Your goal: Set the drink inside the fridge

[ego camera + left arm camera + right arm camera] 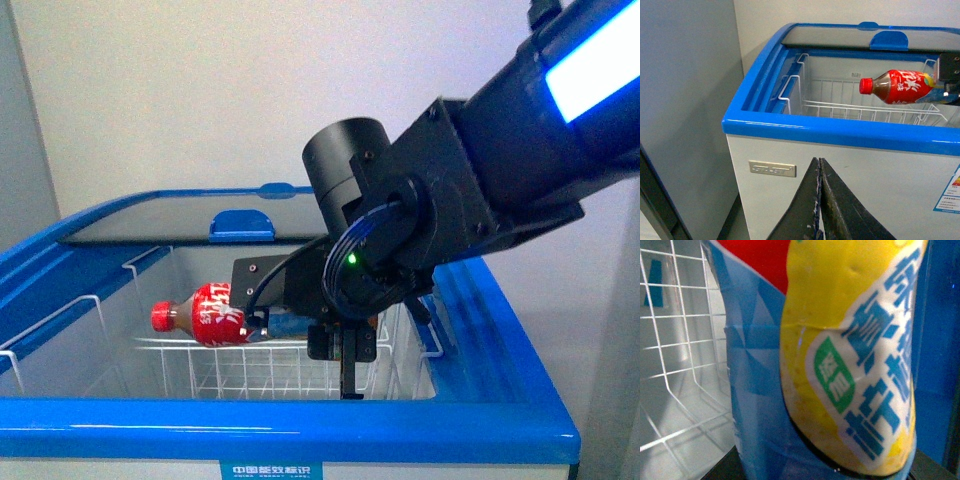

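A pale, bare wall (200,90) stands behind the fridge (300,425), a white chest with a thick blue rim. In the left wrist view a plain grey surface (685,100) rises just beside the fridge's left end. The glass lid (150,225) sits at the back, its blue handle (243,225) on the lid's front edge. The front of the well lies open, and a white wire basket (250,372) shows inside.

The right arm (520,130) reaches in from the right over the rim, with a green light (352,260) lit near its wrist. The right tool (275,318) is closed on the base end of the drink (205,315). It holds the drink level in the air above the wire basket, within the line of the rim, with the red cap toward the fridge's left end. The left tool (818,167) hangs low in front of the fridge's white front wall, its 2 fingers (797,210) pressed together with nothing between them.

The drink's red label carries white lettering. Close up in the right wrist view, the label also shows a yellow patch with blue Chinese characters and a small green badge, on a pale blue ground. A blue-headed sticker (270,470) on the fridge front seems to read 中国能效标识 in white. A silver nameplate (772,169) sits on the front wall, near the left end; its raised lettering is too blurred to read
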{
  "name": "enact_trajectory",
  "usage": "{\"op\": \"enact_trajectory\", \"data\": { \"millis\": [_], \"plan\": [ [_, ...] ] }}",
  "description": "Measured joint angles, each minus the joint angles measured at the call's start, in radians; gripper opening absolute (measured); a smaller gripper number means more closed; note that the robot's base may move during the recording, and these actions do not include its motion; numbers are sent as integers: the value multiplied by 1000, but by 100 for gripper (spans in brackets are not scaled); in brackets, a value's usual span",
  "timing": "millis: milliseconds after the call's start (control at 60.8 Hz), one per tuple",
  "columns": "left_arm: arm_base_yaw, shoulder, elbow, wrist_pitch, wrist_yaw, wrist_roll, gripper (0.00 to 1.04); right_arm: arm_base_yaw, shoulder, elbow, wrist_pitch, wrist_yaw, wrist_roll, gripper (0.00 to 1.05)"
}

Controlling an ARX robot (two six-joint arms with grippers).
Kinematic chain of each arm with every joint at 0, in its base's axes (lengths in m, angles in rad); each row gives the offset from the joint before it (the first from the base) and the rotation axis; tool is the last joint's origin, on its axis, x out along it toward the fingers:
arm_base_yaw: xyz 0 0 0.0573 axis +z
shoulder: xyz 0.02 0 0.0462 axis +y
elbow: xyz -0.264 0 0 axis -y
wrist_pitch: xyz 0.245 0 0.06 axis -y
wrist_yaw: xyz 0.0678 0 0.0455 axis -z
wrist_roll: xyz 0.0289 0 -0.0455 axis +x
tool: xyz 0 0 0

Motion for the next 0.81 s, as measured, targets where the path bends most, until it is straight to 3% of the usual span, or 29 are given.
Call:
{"op": "enact_trajectory", "data": {
  "millis": [329, 592, 806],
  "plan": [
    [0, 0, 0, 0, 0, 0, 3, 7, 135, 11, 133, 23, -43, 42],
    [0, 0, 0, 0, 0, 0, 3, 25, 168, 11, 124, 26, -21, 42],
    [0, 0, 0, 0, 0, 0, 3, 31, 171, 13, 80, 9, -2, 70]
  ]
}}
